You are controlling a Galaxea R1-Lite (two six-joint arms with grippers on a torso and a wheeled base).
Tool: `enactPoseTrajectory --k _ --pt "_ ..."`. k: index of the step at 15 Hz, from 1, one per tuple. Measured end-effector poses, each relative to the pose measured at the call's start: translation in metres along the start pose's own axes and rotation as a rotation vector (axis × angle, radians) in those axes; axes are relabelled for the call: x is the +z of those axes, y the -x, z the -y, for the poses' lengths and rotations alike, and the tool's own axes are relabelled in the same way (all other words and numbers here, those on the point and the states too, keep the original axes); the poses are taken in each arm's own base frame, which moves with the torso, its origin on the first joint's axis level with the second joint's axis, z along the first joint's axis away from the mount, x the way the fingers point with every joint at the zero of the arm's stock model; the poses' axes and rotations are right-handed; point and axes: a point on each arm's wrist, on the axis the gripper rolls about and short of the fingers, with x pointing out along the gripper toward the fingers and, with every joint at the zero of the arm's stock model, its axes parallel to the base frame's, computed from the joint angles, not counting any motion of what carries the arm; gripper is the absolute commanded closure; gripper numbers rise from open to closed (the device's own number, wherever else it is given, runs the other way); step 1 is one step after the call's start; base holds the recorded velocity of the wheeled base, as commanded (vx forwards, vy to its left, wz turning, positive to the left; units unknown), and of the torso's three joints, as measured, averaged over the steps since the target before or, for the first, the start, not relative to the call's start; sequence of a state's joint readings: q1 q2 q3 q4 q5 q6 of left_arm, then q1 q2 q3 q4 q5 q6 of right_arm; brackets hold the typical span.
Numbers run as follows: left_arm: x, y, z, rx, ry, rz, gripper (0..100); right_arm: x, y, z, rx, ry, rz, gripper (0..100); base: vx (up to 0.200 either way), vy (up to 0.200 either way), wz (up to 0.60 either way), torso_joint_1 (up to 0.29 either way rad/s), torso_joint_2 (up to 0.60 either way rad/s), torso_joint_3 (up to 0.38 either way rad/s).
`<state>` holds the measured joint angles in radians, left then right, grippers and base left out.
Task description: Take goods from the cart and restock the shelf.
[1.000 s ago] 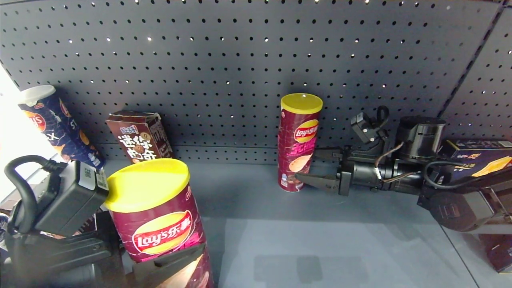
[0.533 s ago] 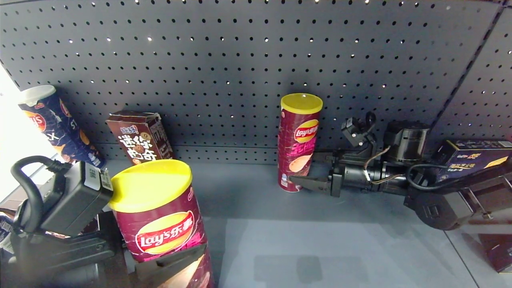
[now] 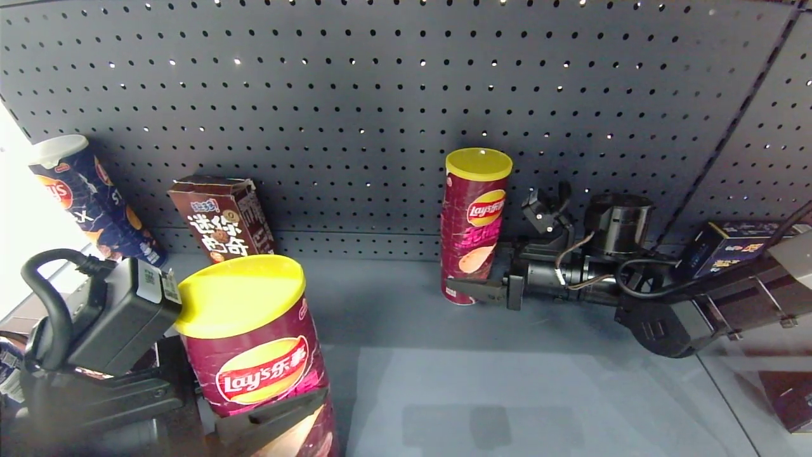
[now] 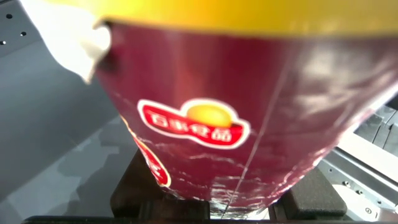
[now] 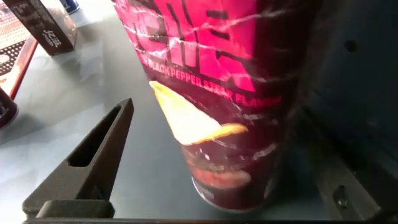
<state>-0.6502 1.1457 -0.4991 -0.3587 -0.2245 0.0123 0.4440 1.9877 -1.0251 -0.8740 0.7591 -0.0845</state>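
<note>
Nearest the camera, well in front of and to the left of the standing can (image 3: 474, 225), the left gripper (image 3: 257, 409) pinches a held can (image 3: 250, 343): maroon body, yellow lid, upright, raised off the shelf board (image 3: 507, 381). In the left wrist view this held can (image 4: 249, 124) sits between the dark pads (image 4: 311, 199), which press on its lower body.

The standing can, also maroon with a yellow lid, rests upright on the shelf board close to the pegboard wall (image 3: 380, 95). The right gripper (image 3: 472, 266) reaches in from its right, claw spread to either side of the base. In the right wrist view a gap separates the near finger (image 5: 87, 168) from the can (image 5: 217, 106).

Left of the standing can a brown box (image 3: 222, 219) stands against the wall; farther left leans a dark blue can (image 3: 89, 200). To its right, behind the arm, lies a dark box (image 3: 736, 247).
</note>
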Motion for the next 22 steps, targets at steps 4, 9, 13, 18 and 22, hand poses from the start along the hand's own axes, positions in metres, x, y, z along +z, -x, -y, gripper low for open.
enactPoseTrajectory --k 4,9,13,18,22 --pt "-0.001 0.0 0.0 0.001 0.001 -0.004 100 -0.002 -0.005 -0.001 0.002 0.001 0.0 100 0.0 0.0 0.0 0.0 0.0 0.0" --pt "-0.002 0.0 -0.001 0.006 0.004 -0.006 100 0.003 -0.003 -0.011 -0.028 -0.002 -0.007 100 0.0 0.0 0.0 0.0 0.0 0.0" --pt "-0.002 0.0 -0.001 0.007 0.004 -0.006 100 0.018 0.006 -0.043 -0.123 0.011 -0.007 100 0.0 0.0 0.0 0.0 0.0 0.0" --pt "0.0 0.0 -0.001 0.007 0.001 0.002 100 0.019 0.028 -0.092 -0.15 0.008 -0.03 100 0.0 0.0 0.0 0.0 0.0 0.0" --pt "0.003 0.001 -0.001 0.005 -0.002 0.017 100 0.017 0.043 -0.124 -0.18 0.018 -0.023 100 0.0 0.0 0.0 0.0 0.0 0.0"
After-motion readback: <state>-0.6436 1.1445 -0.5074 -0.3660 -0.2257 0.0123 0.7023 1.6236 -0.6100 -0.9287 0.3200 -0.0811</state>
